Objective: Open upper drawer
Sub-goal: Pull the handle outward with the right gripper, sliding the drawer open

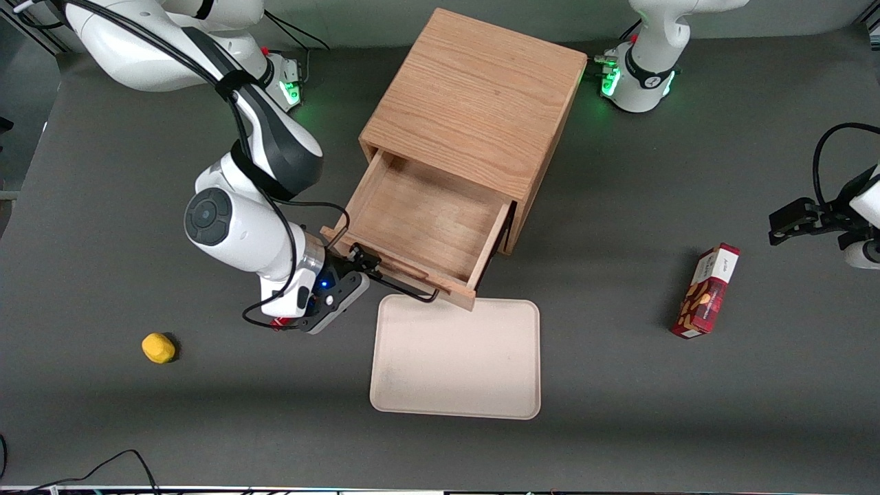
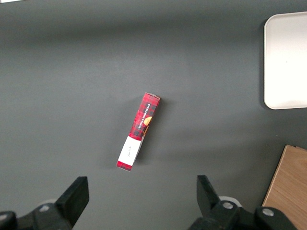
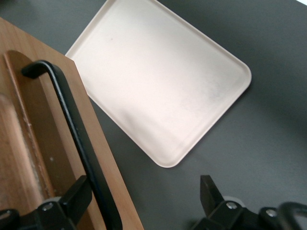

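The wooden cabinet [image 1: 474, 103] stands mid-table. Its upper drawer [image 1: 426, 220] is pulled far out toward the front camera and its inside is bare. The thin black bar handle [image 1: 405, 289] runs along the drawer front. My right gripper [image 1: 363, 271] is open at the end of the handle toward the working arm's end of the table. In the right wrist view the gripper [image 3: 144, 187] straddles the handle [image 3: 72, 124] and the drawer front [image 3: 103, 158]: one finger [image 3: 79, 191] sits between bar and wood, the other hangs over the table. The lower drawer is hidden.
A cream tray [image 1: 457, 357] lies on the table just in front of the open drawer, also in the right wrist view [image 3: 158, 81]. A yellow lump [image 1: 158, 347] lies toward the working arm's end. A red snack box [image 1: 708, 292] lies toward the parked arm's end.
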Tool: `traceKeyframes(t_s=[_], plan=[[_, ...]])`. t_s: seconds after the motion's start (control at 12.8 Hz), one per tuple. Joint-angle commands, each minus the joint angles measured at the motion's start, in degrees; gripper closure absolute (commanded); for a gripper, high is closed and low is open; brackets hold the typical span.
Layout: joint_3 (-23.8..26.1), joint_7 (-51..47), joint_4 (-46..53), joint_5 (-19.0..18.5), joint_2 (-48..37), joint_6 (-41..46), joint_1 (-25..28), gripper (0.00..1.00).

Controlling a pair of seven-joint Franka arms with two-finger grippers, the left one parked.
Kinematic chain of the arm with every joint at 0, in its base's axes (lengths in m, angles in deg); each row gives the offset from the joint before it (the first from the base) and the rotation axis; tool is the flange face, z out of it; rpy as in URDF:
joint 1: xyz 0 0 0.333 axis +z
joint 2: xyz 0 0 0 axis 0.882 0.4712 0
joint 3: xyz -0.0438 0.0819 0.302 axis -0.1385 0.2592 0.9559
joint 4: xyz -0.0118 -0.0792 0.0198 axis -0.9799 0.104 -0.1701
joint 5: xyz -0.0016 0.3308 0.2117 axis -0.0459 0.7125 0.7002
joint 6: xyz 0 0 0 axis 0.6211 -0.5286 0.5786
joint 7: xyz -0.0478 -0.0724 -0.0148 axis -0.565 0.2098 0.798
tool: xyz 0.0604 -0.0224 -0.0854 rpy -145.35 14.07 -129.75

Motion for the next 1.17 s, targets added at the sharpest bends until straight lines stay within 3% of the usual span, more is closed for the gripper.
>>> traceKeyframes(t_s=[0.0,0.55,0.78,0.94,1.09], plan=[[-0.9,2.2,2.7,-0.8,1.8,0.2,0.4,0.00],[-2.6,2.5,5.0,0.2,2.7,0.8,0.5,0.00],[-2.1,-6.2,5.6,3.3,0.8,4.5,0.8,0.00],[-1.9,-12.1,8.4,7.3,-0.4,9.6,0.9,0.00],[-2.3,-13.6,10.3,8.7,-3.1,15.7,0.5,0.00]])
